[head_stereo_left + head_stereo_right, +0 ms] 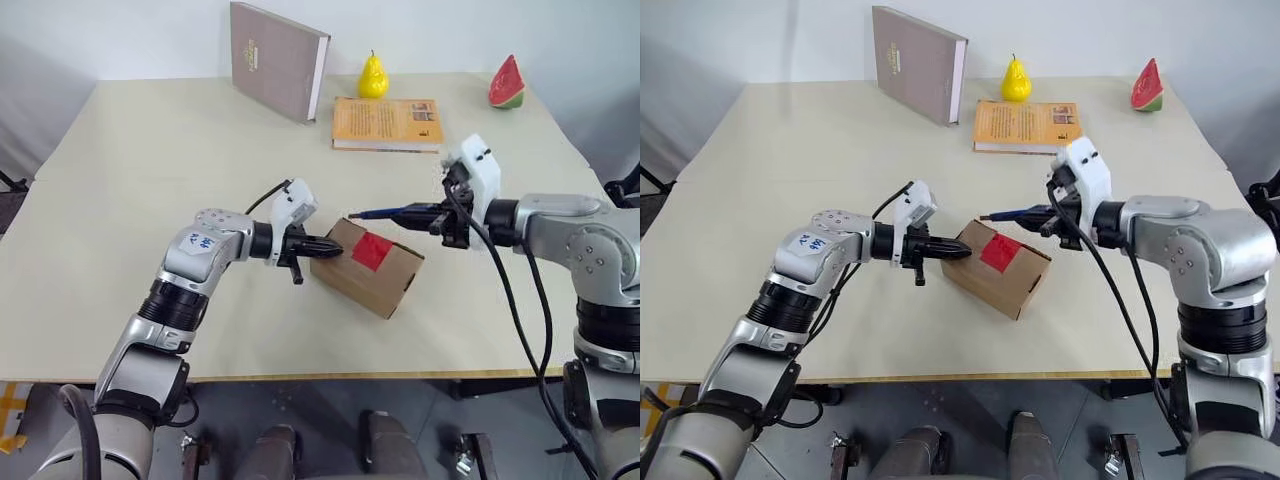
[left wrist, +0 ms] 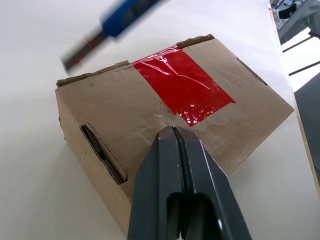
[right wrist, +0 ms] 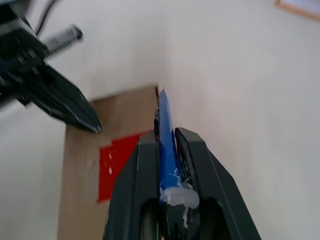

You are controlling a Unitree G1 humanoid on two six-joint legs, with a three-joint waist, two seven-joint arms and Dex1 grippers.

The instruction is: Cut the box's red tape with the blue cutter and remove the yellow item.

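The small brown cardboard box (image 1: 388,283) lies tilted on the table in front of me. A red tape (image 1: 372,250) patch crosses its closed top. My left gripper (image 1: 337,246) is shut, with its tips resting against the box's left top edge, just short of the tape (image 2: 182,85). My right gripper (image 1: 433,216) is shut on the blue cutter (image 1: 390,212). The cutter points left, its tip hovering just over the box's far edge (image 3: 164,107). The yellow item is hidden.
At the back of the table a grey-brown book (image 1: 278,58) stands upright beside a yellow pear (image 1: 373,77). An orange book (image 1: 387,122) lies flat behind the box, and a watermelon slice (image 1: 507,83) sits at the back right. The table's front edge (image 1: 300,378) runs close below the box.
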